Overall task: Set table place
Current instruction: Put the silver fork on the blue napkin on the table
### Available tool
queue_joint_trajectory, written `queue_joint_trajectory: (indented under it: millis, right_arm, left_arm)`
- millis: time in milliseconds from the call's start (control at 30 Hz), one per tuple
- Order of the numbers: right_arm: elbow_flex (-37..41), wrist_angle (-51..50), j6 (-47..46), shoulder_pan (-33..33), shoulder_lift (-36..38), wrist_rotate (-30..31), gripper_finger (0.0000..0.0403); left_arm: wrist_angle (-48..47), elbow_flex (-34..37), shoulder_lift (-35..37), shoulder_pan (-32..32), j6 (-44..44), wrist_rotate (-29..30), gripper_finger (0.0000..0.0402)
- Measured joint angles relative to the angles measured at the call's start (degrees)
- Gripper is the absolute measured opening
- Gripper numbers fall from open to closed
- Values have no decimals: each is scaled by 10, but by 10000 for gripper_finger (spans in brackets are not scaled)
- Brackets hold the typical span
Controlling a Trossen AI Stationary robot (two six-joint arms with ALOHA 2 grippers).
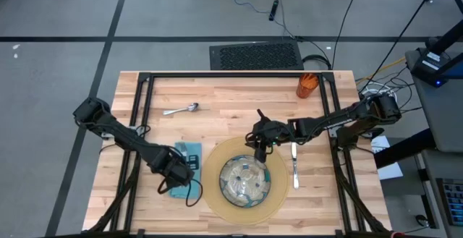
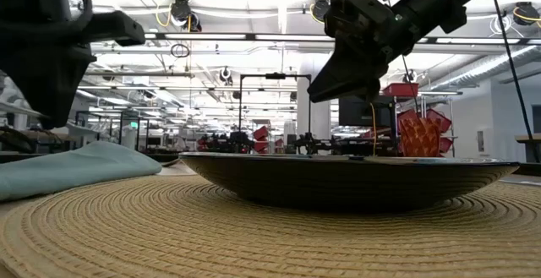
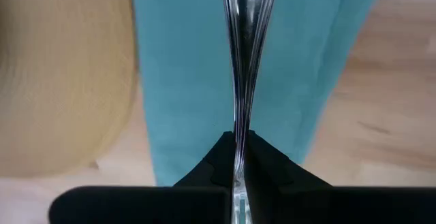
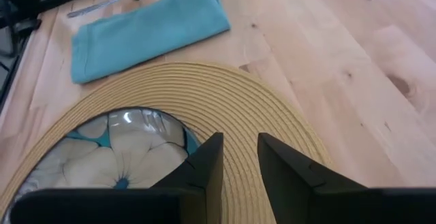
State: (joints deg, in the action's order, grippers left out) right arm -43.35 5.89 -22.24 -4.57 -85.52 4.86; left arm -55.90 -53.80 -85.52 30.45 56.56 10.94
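Note:
The round tan mat lies near the table's front edge, with the patterned glass bowl on it. The teal napkin lies flat to the left of the mat. My left gripper is over the napkin and shut on the silver fork, whose tines point toward the far edge. My right gripper is open and empty above the mat's far rim. The knife lies to the right of the mat. The spoon and the orange cup are farther back. My left gripper pinches the fork's narrow stem between its two fingers. The fingers lie along the fork, which reaches out beyond them over the teal napkin. I cannot tell whether the fork rests on the napkin or is just above it.
Black frame rails run along the table's far edge and down both sides. There is bare wood between the spoon and the cup. Cables and a dark floor grate lie beyond the far edge.

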Motion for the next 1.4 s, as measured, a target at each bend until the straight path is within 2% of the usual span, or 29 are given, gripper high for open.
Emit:
queue_joint_trajectory:
  millis: [333, 500, 767, 900, 1200, 1400]
  right_arm:
    - [0, 4, -47, -29, 0, 57, 84]
    - [0, 18, -57, -44, 0, 76, 84]
    - [0, 39, -57, -54, 0, 76, 84]
    - [0, 38, -56, -53, 0, 76, 84]
    - [0, 35, -44, -52, 0, 76, 84]
    - [0, 35, -37, -52, 0, 76, 84]
  left_arm:
    - [31, 0, -53, 4, 55, -47, 0]
    - [33, 2, -76, -10, 73, -49, 0]
    - [54, 19, -77, -59, 77, -48, 0]
    - [64, 32, -77, -61, 100, -47, 0]
    - [83, 38, -76, -59, 89, -47, 0]
    - [88, 38, -76, -59, 82, -47, 32]
